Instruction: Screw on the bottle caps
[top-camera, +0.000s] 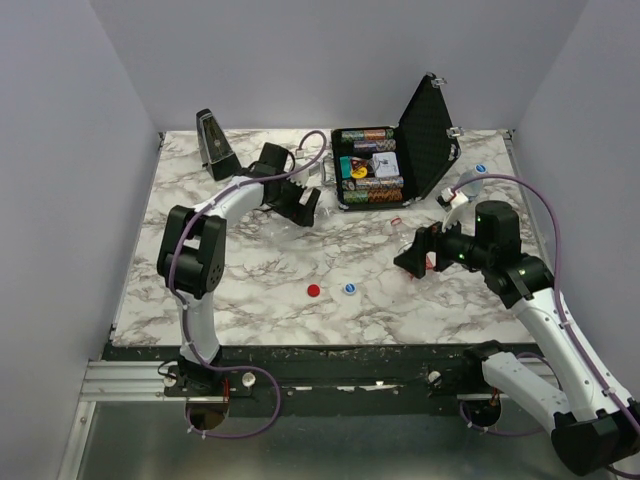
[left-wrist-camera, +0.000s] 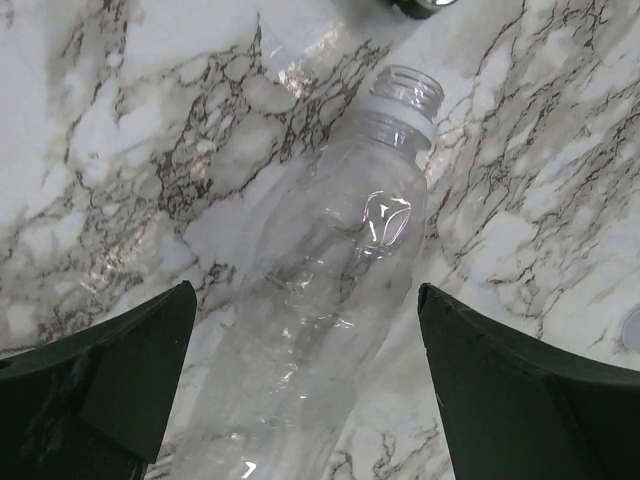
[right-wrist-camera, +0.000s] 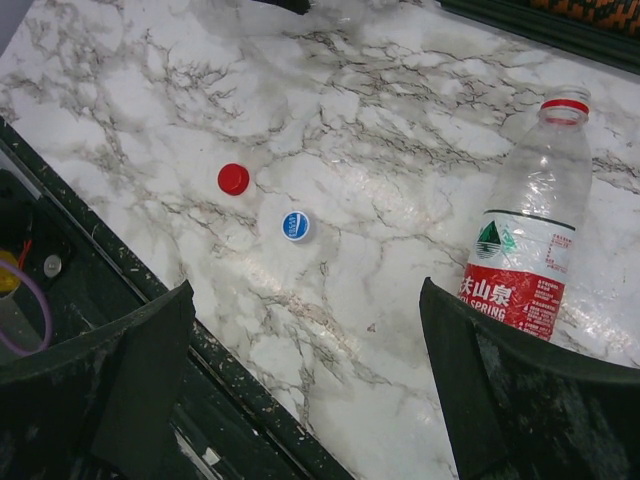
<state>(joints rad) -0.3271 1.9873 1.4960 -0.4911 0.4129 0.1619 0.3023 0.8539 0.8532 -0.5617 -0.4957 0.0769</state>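
At the far left of the marbled surface (top-camera: 250, 270) stands a black pyramid-shaped object (top-camera: 214, 146). Just right of it the left hand (top-camera: 303, 204) hangs with jaws wide over a clear unlabelled bottle (left-wrist-camera: 330, 290), which lies on its side between the fingers with its threaded neck bare. Toward the near edge, between the two arms, lie the red cap (top-camera: 313, 291) and, just beside it, a blue-and-white cap (top-camera: 350, 288) (blue top up, printed in white). Behind them an open black case (top-camera: 425, 140) holds striped chips (top-camera: 365, 196). The right hand (top-camera: 414, 258), also spread wide and holding nothing, hides most of a red-labelled bottle (right-wrist-camera: 530, 250) from above; that bottle's neck carries only a red ring. A second blue-and-white cap (top-camera: 481, 169) sits far right, near the case.
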